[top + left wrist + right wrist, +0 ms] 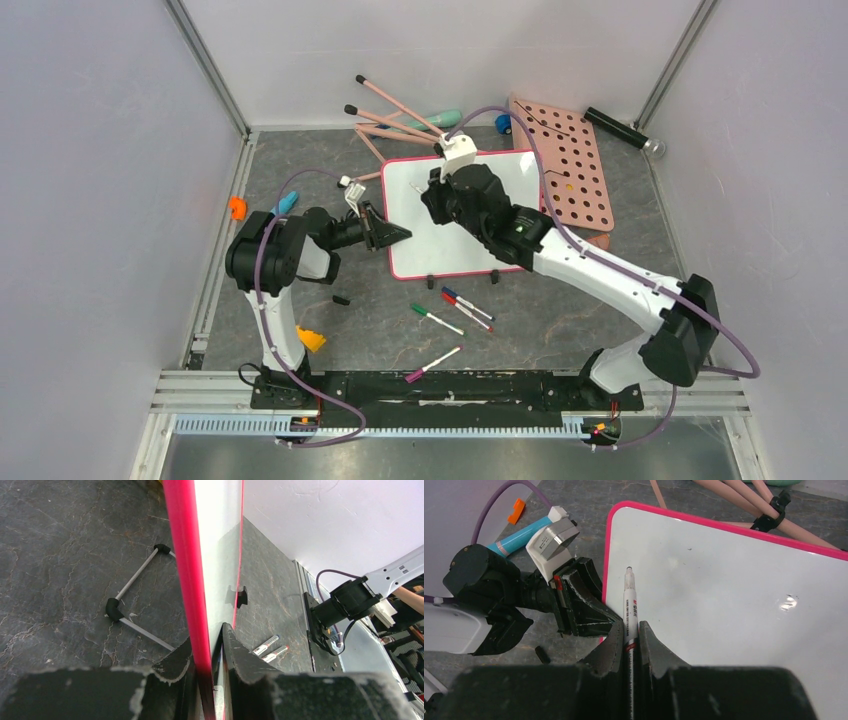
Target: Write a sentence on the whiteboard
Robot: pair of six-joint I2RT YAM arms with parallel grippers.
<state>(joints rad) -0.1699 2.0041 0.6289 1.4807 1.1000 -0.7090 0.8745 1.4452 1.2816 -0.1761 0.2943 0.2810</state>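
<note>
The large rectangular glossy whiteboard (430, 250) with a pink-red rim and rounded corners lay mid-surface on the dark grey slate surface (560, 320), its face shiny with glare. Only the top view showed its two small black clips (432, 283) on the near edge. The left wrist view showed the left end effector (206, 637) clamped narrowly on the board's pink left rim. The right wrist view showed the right end effector (630, 627) closed tight on a thin white marker pen (629, 595), its dark tip over the board's upper-left corner
</note>
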